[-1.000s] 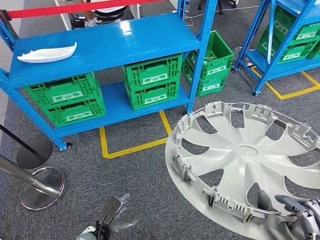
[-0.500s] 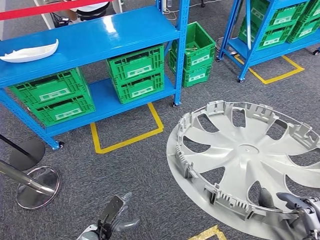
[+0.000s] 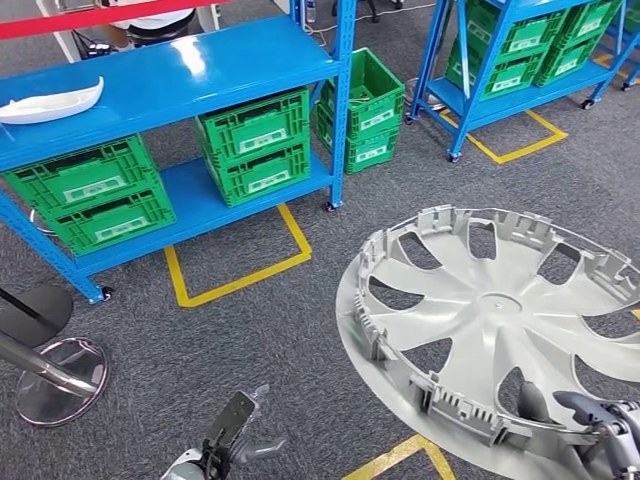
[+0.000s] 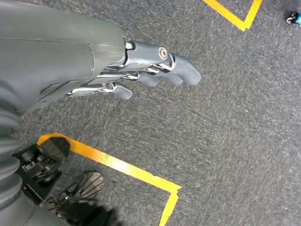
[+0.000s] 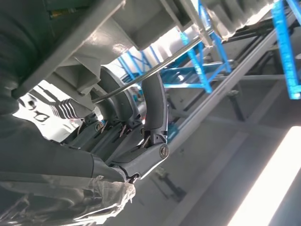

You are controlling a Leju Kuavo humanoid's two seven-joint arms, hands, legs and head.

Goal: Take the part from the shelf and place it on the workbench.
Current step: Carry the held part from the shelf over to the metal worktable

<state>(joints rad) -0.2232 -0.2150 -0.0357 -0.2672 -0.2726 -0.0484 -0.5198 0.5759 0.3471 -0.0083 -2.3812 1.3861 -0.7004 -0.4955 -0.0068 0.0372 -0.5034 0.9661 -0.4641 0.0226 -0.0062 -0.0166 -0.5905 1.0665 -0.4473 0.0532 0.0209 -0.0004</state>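
Note:
A large silver-grey wheel cover (image 3: 498, 325) fills the lower right of the head view, held flat above the carpet. My right hand (image 3: 604, 425) grips its near rim at the bottom right corner. In the right wrist view the fingers (image 5: 142, 117) curl around the underside of the wheel cover (image 5: 106, 28) and its wire ring. My left hand (image 3: 230, 440) hangs low at the bottom centre, holding nothing, fingers (image 4: 156, 70) stretched out over the grey carpet.
A blue shelf (image 3: 166, 75) stands ahead with a white curved part (image 3: 49, 105) on top and green crates (image 3: 253, 145) below. A second blue rack (image 3: 513, 50) stands at the right. Yellow tape (image 3: 234, 280) marks the carpet. A chrome stanchion base (image 3: 56, 380) sits at left.
The camera has turned: shelf, crates and floor markings have slid left and up in the picture. The wheel cover stays in my right hand. A yellow floor line has appeared at the bottom centre.

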